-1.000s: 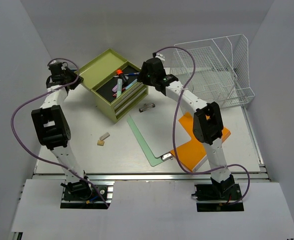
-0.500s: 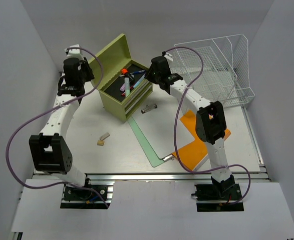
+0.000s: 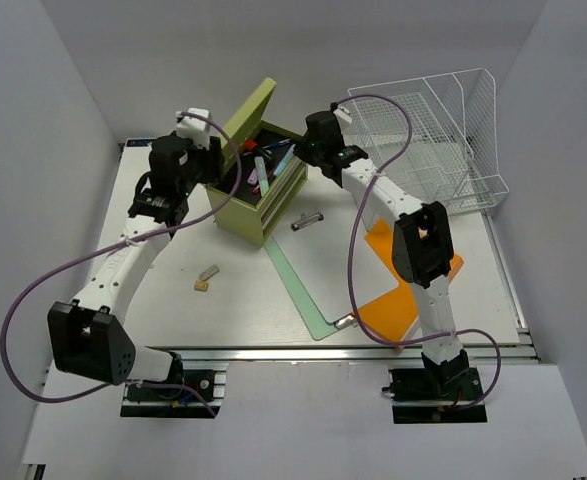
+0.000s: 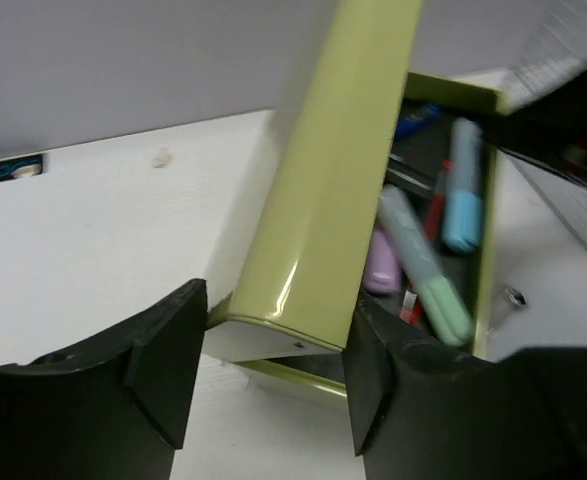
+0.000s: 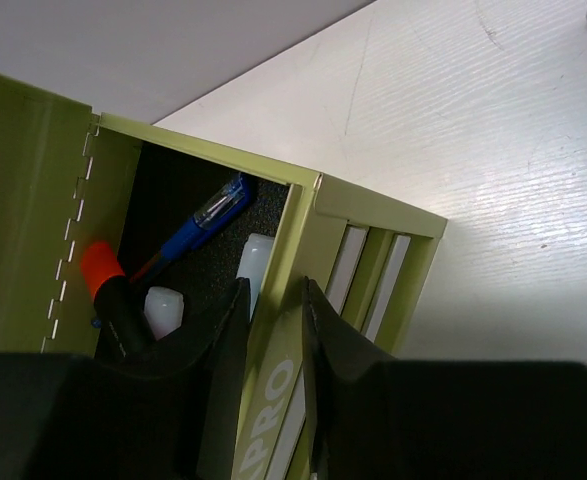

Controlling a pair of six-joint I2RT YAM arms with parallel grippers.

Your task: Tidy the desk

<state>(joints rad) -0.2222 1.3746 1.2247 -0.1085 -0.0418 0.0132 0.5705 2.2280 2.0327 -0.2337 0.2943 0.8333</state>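
Two white robot arms reach over a large white desk (image 3: 243, 300), which spreads out beneath both claws and on toward the viewer. A green box (image 3: 265, 200) stands at the far middle of the desk, directly between the two claws.

The left claw (image 4: 273, 310) has its black fingers (image 4: 163, 370) on either side of the box's lid (image 4: 328, 190), which stands tilted up on its hinge. The lid fills the gap between the fingers, but I cannot tell whether they press on it. Just past this claw, inside the box, lie a pale blue marker (image 4: 461, 190), a mint marker (image 4: 425, 275) and a lilac one (image 4: 381, 262).

The right claw (image 5: 275, 290) is narrow, pinching the box's upper wall between its fingers. Beside it in the box are a blue pen (image 5: 201, 222) and an orange-capped marker (image 5: 101, 268).

To the right of the right claw stands a white wire rack (image 3: 423, 130). Nearer the viewer than both claws lie a metal clip (image 3: 307, 220), a pale green clipboard (image 3: 298, 275), an orange folder (image 3: 413, 290) and two small tan pieces (image 3: 206, 277).
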